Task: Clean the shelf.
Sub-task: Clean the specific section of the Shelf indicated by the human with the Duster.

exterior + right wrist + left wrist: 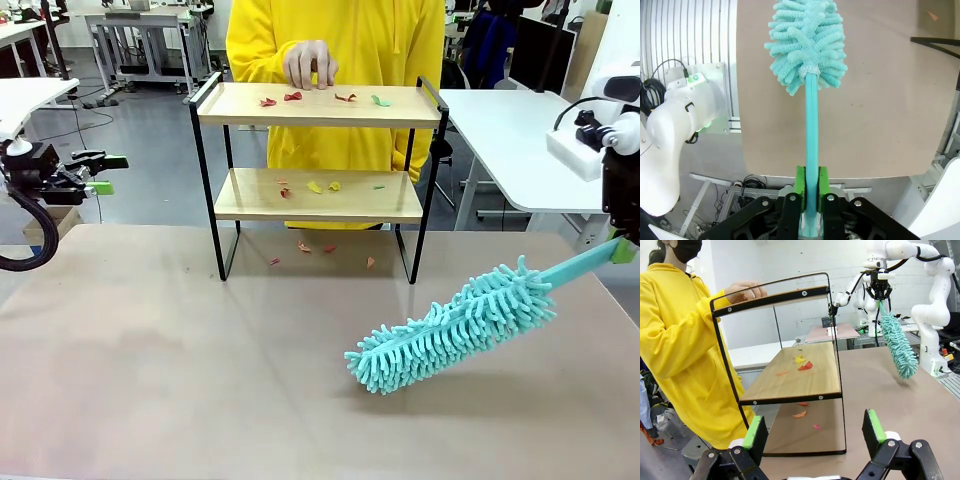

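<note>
Your shelf (pixel 232 106) stands upright at the far middle of the brown table (pixel 150 350). Its long axis runs left to right across the front view, and its open front faces the robot. The raised black side rails close off its two short ends. In the left wrist view you look at it from one short end, along the boards. Coloured paper scraps (pixel 292 97) lie on the top board, more on the lower board, and a few on the table between its feet. A person in a yellow top stands behind it with a hand (pixel 310 62) held just above the top board. Your right gripper (pixel 810 176) is clamped on the handle of a teal microfibre duster (pixel 450 328). The duster slants from the right edge down and left, with its fluffy head low over the table, well in front of the shelf and to its right. You cannot tell whether the tip touches the surface. Your left gripper (pixel 814 430) hovers off the table's left side with its jaws wide apart and nothing between them, pointing toward the shelf's end.
</note>
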Tool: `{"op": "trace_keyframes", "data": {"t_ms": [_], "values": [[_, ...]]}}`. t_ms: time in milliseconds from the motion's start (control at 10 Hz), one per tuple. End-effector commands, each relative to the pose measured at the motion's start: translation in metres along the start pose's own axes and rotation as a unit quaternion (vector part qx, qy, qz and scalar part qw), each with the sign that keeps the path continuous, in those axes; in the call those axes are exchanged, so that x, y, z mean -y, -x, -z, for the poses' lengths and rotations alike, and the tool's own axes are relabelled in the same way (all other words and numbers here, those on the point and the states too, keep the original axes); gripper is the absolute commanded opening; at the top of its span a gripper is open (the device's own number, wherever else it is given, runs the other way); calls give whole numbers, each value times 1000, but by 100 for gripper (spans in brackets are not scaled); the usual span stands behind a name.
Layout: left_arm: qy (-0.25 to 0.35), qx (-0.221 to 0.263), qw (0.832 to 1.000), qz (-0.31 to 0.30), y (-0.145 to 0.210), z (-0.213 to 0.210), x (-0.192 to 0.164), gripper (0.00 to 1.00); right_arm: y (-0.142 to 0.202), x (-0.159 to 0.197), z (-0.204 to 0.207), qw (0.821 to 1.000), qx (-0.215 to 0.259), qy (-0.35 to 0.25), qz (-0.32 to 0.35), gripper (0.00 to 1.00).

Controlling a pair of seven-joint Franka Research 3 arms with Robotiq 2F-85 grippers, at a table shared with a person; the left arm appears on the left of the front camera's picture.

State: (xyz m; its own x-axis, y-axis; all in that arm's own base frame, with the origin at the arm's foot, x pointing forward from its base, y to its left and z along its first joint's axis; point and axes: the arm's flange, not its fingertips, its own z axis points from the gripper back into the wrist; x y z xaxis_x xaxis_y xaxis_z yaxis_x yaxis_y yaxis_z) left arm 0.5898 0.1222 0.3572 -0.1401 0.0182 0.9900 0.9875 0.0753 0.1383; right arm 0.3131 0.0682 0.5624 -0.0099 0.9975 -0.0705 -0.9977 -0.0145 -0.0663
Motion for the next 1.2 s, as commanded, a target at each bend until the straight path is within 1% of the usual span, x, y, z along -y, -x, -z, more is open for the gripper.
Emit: {"op": "trace_keyframes", "data": {"t_ms": [0,1100], "values": [[-1,0,1000,3,-3,0,1,100,3,-1,-1,1000,2,2,1,13],[-1,0,1000,3,-3,0,1,100,3,-1,-1,1000,2,2,1,13]]}}
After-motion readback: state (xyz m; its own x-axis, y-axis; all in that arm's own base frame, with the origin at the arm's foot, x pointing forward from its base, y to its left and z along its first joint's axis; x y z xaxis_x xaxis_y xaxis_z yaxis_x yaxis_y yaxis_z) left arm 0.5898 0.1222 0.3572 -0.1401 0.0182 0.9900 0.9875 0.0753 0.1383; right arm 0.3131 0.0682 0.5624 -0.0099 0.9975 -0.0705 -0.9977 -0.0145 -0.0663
